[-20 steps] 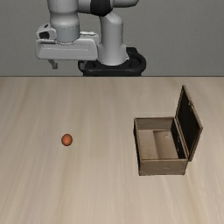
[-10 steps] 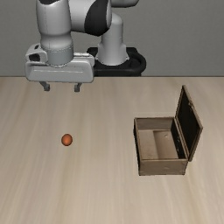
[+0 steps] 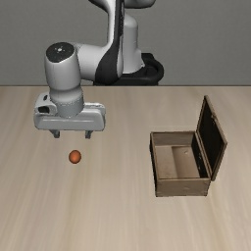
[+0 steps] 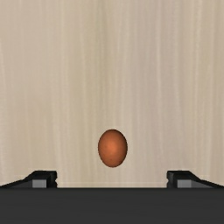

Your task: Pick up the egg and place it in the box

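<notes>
A small brown egg (image 3: 75, 156) lies on the light wooden table toward the exterior view's left. My gripper (image 3: 71, 134) hangs just above it, open, with its fingers spread wide. In the wrist view the egg (image 4: 113, 148) rests on the table between and ahead of my two fingertips (image 4: 42, 178), which stand far apart and touch nothing. A dark wooden box (image 3: 181, 165) stands at the exterior view's right, with its lid (image 3: 211, 132) raised upright on its right side and its inside bare.
The robot's base (image 3: 125, 71) stands at the far edge of the table. Bare tabletop lies between the egg and the box.
My hand has come down and forward over the table, from high near the base to just above the egg. The egg and the box have not moved.
</notes>
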Tool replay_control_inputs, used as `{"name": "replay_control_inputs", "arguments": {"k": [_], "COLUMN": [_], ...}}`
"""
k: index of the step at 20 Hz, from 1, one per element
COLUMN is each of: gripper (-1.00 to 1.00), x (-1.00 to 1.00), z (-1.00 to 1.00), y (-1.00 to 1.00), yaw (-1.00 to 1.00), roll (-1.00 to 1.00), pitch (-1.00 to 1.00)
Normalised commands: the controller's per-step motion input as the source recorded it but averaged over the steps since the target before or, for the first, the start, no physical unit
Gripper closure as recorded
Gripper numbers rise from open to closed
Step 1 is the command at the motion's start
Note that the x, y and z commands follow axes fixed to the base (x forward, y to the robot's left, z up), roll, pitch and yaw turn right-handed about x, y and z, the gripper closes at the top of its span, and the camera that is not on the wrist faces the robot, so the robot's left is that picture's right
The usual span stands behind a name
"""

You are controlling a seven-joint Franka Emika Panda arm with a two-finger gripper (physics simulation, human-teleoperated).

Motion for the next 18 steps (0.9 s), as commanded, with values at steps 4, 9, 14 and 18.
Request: {"name": "replay_control_inputs", "arguments": {"k": [4, 9, 14, 18], "gripper": [-1.00, -1.00, 1.00, 1.00], "x": [0.00, 0.00, 0.00, 0.00], "z": [-1.00, -1.00, -0.20, 0.00], "y": [0.00, 0.00, 0.00, 0.00], "yaw": [0.00, 0.00, 0.00, 0.00], "roll": [0.00, 0.00, 0.00, 0.00], "pitch": [0.00, 0.00, 0.00, 0.00]}}
